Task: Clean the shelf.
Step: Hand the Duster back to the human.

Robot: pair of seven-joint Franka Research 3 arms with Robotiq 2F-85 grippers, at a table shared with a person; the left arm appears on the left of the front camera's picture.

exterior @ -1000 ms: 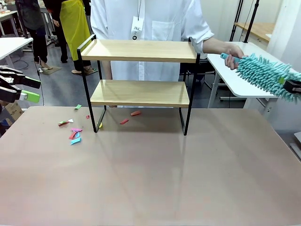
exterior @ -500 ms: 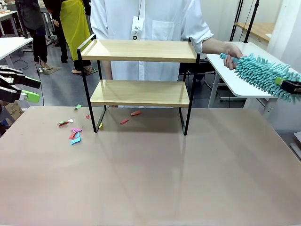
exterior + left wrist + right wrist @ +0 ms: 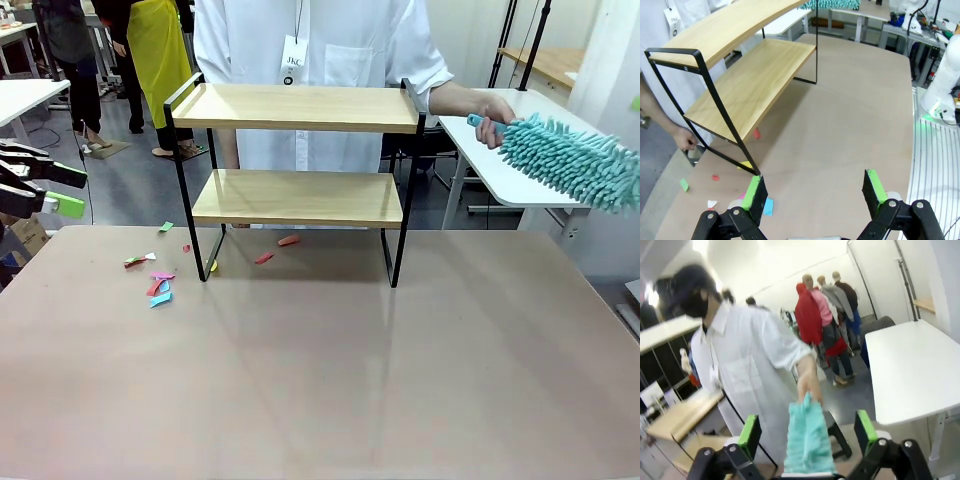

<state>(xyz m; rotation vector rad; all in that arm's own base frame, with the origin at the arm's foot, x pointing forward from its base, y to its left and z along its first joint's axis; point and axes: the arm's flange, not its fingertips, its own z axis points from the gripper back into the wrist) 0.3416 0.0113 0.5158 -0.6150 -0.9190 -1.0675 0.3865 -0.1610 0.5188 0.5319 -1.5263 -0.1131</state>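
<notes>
The shelf [image 3: 298,150] stands at the far middle of the table, two light wood boards in a black frame; the left wrist view has it [image 3: 747,82] ahead on the left. A person behind it holds the handle of a teal fluffy duster [image 3: 570,160] in one hand [image 3: 492,108], out to the right. My right gripper [image 3: 807,432] is open, and the duster [image 3: 807,437] hangs between its spread fingers without touching the pads. At the table's left edge my left gripper [image 3: 60,190] is open and holds nothing, as the left wrist view [image 3: 815,192] confirms.
Coloured paper scraps [image 3: 158,285] lie on the table left of the shelf's front leg, and red ones [image 3: 276,249] lie under it. The person's other hand [image 3: 684,141] is by the shelf's far foot. A white side table [image 3: 520,175] stands at right.
My right gripper has opened, let go of the duster head and drawn back off the right edge of the front view. The person keeps the duster. The left arm has not moved.
</notes>
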